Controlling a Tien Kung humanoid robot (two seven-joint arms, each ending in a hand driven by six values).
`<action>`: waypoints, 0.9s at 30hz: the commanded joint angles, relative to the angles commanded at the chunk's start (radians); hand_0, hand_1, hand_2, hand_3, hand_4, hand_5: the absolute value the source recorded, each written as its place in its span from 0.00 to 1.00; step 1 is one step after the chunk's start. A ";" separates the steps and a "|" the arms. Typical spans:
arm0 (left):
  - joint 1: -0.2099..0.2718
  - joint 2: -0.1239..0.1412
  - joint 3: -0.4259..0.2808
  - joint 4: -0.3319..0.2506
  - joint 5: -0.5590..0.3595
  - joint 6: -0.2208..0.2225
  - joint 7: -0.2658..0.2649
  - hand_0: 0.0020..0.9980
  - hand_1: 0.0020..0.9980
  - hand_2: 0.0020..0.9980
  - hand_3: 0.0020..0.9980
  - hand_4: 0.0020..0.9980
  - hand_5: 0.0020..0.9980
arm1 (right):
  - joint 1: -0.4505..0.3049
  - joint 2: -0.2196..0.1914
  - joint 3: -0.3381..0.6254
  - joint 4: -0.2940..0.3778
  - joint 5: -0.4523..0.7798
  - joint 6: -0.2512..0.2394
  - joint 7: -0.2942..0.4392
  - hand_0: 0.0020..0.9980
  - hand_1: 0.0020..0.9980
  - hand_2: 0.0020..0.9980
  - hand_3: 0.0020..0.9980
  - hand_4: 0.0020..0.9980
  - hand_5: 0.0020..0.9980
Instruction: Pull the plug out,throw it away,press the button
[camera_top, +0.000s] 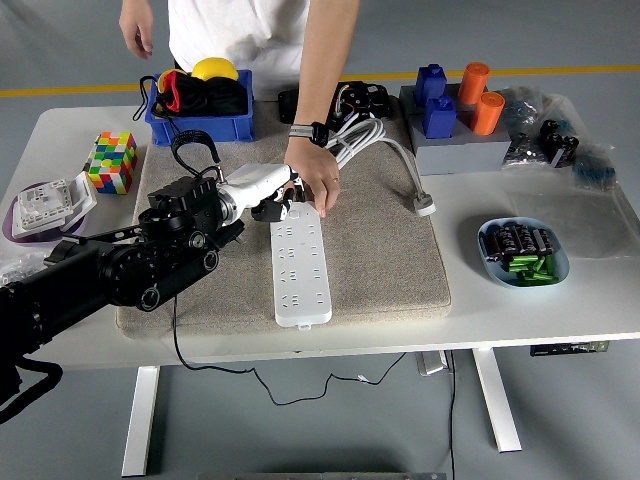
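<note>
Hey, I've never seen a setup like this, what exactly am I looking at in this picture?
This is one view from a camera on a humanoid robot's head, looking down over a white table. The black arm from the left ends in the robot's left hand, at the far end of a long white power strip lying on a beige mat. A person across the table rests a hand on that same end. I can't tell what the robot's fingers hold. Nearby are a colourful puzzle cube, a blue bin and a blue dish of batteries.
</note>
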 joint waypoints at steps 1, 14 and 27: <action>0.004 0.007 -0.012 -0.009 0.006 0.000 0.000 0.19 0.02 0.02 0.59 0.00 0.00 | 0.000 0.000 0.001 0.000 -0.001 0.000 0.000 0.75 0.67 0.66 0.62 0.68 0.50; 0.200 0.130 -0.405 -0.108 0.135 0.017 -0.027 0.48 0.58 0.56 0.70 0.69 0.06 | -0.010 0.006 0.023 0.000 -0.010 0.003 0.001 0.75 0.67 0.66 0.62 0.68 0.50; 0.393 0.178 -0.763 -0.141 0.180 0.031 -0.060 0.83 0.87 0.82 0.82 0.74 0.68 | -0.009 0.011 0.033 0.000 -0.019 0.002 0.001 0.75 0.67 0.66 0.62 0.68 0.50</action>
